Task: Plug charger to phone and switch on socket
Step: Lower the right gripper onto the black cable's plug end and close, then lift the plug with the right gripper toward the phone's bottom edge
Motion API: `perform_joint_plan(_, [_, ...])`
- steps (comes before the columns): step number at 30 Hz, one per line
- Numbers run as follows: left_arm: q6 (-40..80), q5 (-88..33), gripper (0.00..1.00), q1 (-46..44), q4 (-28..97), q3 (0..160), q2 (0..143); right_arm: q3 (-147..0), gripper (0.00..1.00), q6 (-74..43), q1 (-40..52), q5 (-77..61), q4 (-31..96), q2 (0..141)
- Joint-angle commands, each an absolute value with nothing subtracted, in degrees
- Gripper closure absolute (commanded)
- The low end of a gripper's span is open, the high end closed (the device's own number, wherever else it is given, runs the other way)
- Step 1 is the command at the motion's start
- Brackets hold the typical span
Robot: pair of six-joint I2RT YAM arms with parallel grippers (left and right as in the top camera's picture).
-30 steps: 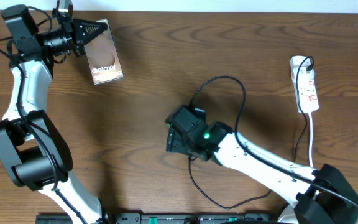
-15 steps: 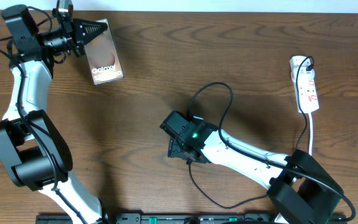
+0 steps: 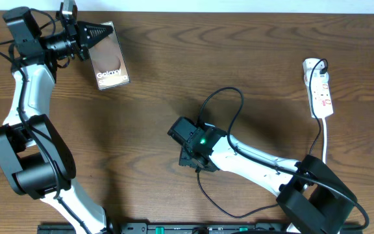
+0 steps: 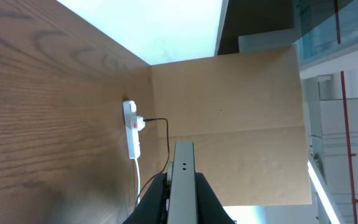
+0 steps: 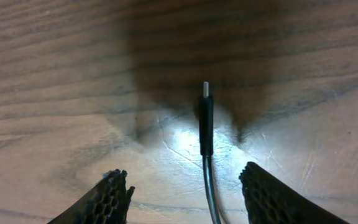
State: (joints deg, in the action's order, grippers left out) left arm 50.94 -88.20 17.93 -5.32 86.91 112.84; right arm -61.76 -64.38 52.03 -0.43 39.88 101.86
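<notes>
- Left pincer (image 3: 96,30) clamped on the phone (image 3: 111,62) at its corner
- Right pincer (image 5: 185,186) parted, straddling the charger (image 5: 206,124) tip lying on the tabletop (image 5: 55,74), gripping nothing

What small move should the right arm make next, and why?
Probably close the right gripper on the plug end of the charger. In the right wrist view it lies on the table between the open jaws, untouched, with its tip pointing away.
</notes>
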Motion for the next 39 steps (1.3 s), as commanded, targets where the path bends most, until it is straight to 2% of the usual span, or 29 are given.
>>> perform_joint_plan(1, [50.6, -90.0, 0.93, 18.2, -5.5, 86.9, 112.2, -62.1, 0.44, -66.2, 51.4, -0.1, 40.2, 103.7])
perform_joint_plan(14, [49.1, -90.0, 0.93, 18.2, -5.5, 86.9, 112.2, -62.1, 0.51, -66.4, 47.1, -7.1, 40.5, 108.0])
perform_joint_plan(19, [49.1, -90.0, 0.93, 18.2, -5.5, 86.9, 112.2, -62.1, 0.62, -66.4, 47.1, -7.1, 40.4, 108.0])
perform_joint_plan(24, [49.1, -89.9, 0.93, 18.2, -5.5, 86.9, 112.2, -62.1, 0.68, -66.3, 47.1, -7.1, 40.1, 108.0])
perform_joint_plan(39, [49.1, -89.4, 0.93, 18.2, -5.5, 86.9, 112.2, -62.2, 0.66, -65.9, 46.5, -4.8, 37.9, 108.0])
